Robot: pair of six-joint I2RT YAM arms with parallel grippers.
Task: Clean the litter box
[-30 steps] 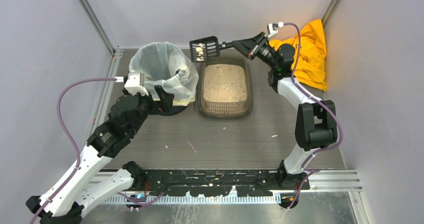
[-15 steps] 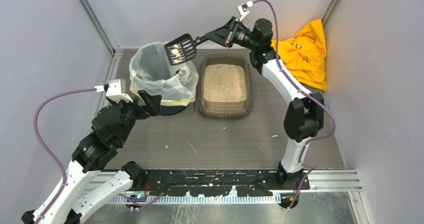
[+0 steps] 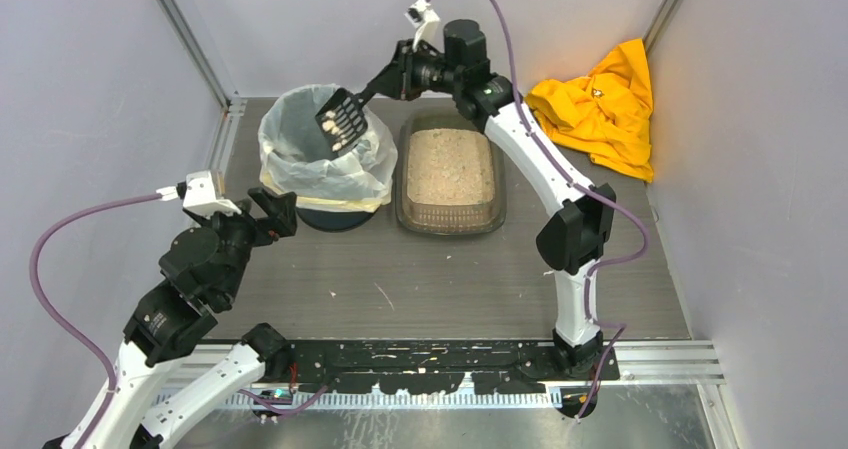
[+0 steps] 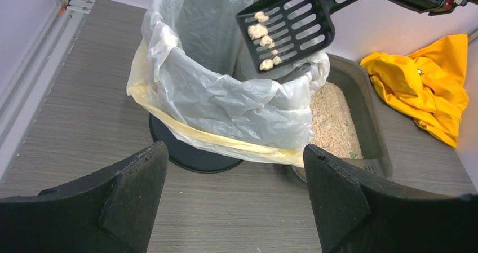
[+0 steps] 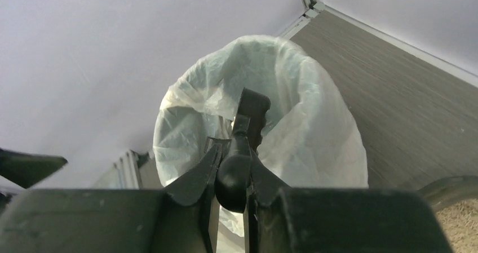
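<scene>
Tipping clumps (image 4: 262,32) from the scoop (image 4: 284,25) into the bin (image 4: 189,154); right gripper (image 5: 234,154) pinches the handle (image 5: 248,110), so roll it steeply above the bag's (image 4: 225,101) middle; left gripper (image 4: 234,199) spread, empty; litter box (image 3: 405,191) sits just beside the bin.

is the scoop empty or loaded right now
Loaded: several pale clumps lie on the scoop, held tilted above the bin by the right gripper.

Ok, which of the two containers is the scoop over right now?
The round bin with the white bag liner, not the sand-filled litter box beside it. The black scoop, held by the right gripper, hangs tilted above its opening.
</scene>
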